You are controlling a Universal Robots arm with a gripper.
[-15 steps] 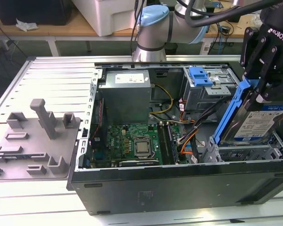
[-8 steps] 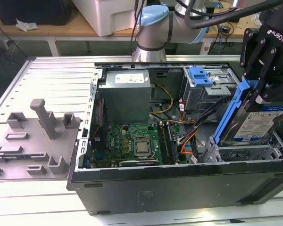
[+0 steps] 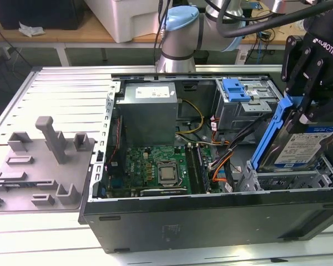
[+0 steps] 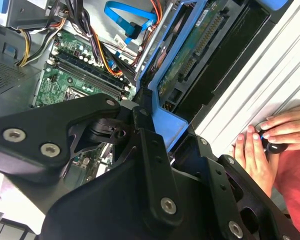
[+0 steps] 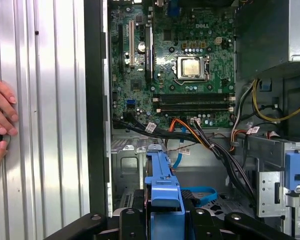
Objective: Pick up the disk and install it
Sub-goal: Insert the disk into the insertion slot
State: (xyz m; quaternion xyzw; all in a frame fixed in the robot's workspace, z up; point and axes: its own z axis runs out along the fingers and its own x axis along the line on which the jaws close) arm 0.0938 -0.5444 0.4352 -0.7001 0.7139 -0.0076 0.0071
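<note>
The disk (image 3: 306, 148), tilted, in the end effector (image 3: 305, 108) (above the computer case (image 3: 211, 213))

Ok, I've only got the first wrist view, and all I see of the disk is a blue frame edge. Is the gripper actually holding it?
Observer: Yes. In the exterior view the gripper is clamped on the top end of the disk, on its blue frame.
Operator: How is it sitting?
Observer: Steeply tilted, label side facing the exterior camera, top end leaning toward the exterior view's right.
Operator: And the low end?
Observer: Right at the metal bay in the corner of the case, on the exterior view's right. I can't tell whether it is inside.
</note>
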